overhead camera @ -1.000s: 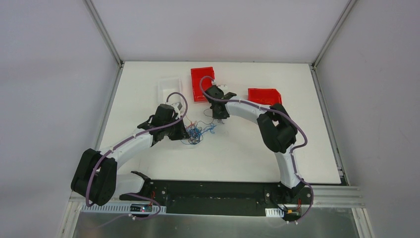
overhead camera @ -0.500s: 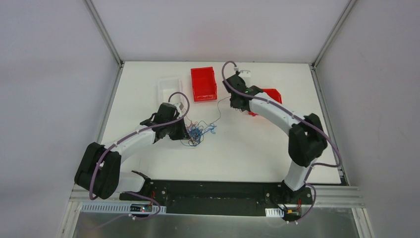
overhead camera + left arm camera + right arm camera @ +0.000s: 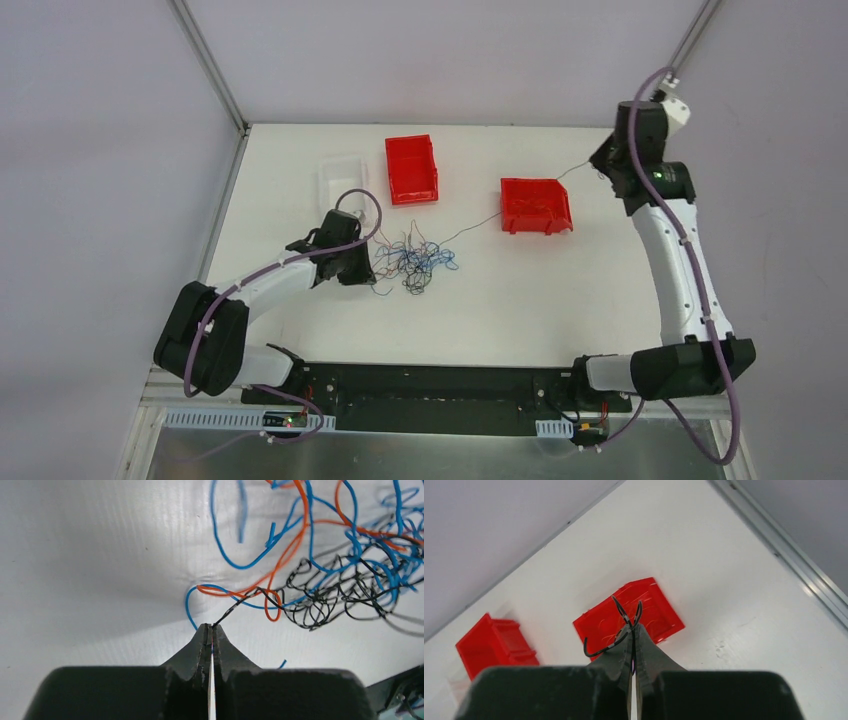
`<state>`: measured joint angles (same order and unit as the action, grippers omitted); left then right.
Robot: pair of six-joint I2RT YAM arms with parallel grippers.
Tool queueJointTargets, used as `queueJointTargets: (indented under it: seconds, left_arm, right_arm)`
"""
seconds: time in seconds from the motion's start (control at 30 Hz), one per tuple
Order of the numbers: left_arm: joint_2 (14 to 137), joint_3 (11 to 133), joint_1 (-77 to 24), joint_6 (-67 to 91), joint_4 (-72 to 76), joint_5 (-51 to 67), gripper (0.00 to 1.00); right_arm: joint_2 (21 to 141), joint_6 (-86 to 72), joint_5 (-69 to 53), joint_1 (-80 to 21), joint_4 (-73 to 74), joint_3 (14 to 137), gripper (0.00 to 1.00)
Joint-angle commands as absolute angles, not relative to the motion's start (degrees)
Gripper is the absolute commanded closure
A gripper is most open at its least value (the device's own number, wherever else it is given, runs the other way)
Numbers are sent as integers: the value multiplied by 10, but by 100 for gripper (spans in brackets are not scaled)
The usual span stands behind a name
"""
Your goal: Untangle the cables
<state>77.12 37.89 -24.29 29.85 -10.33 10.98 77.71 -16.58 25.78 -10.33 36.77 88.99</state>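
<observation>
The cables (image 3: 418,262) lie as a loose blue, orange and black tangle on the white table, also seen in the left wrist view as curly strands (image 3: 320,565). My left gripper (image 3: 368,270) sits at the tangle's left edge, its tips (image 3: 212,626) shut on a black cable end. My right gripper (image 3: 603,165) is raised at the far right, shut (image 3: 632,628) on a thin black cable (image 3: 600,651). That black cable (image 3: 475,229) stretches taut from the tangle, over a red bin, up to the right gripper.
One red bin (image 3: 536,205) stands under the stretched cable, also seen below the right gripper (image 3: 659,617). A second red bin (image 3: 411,168) and a clear tray (image 3: 342,178) stand at the back. Metal frame rails (image 3: 655,215) border the table.
The right gripper shut on a black cable at the tangle, then swung up and far to the right, drawing it out. The tangle spread rightwards. The left gripper stayed shut in place.
</observation>
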Motion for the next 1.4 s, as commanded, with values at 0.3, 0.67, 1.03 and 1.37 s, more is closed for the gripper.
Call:
queueJointTargets:
  seconds: [0.3,0.67,1.03,1.37]
  left_arm:
    - [659,403,-236,354,-225,-141,100]
    - [656,422,-242,293,-179,-1,100]
    - [648,412,-243,288,-177,-4,100]
    - [645,410,-243,285,-178,-7,100]
  right_arm:
    - [664,-236,85,48,374,788,100]
    - [647,-206,29,-151,389,682,100]
    - [706,-224,92,-297,344,627,26]
    - [917,-136,-74,-384,264,753,23]
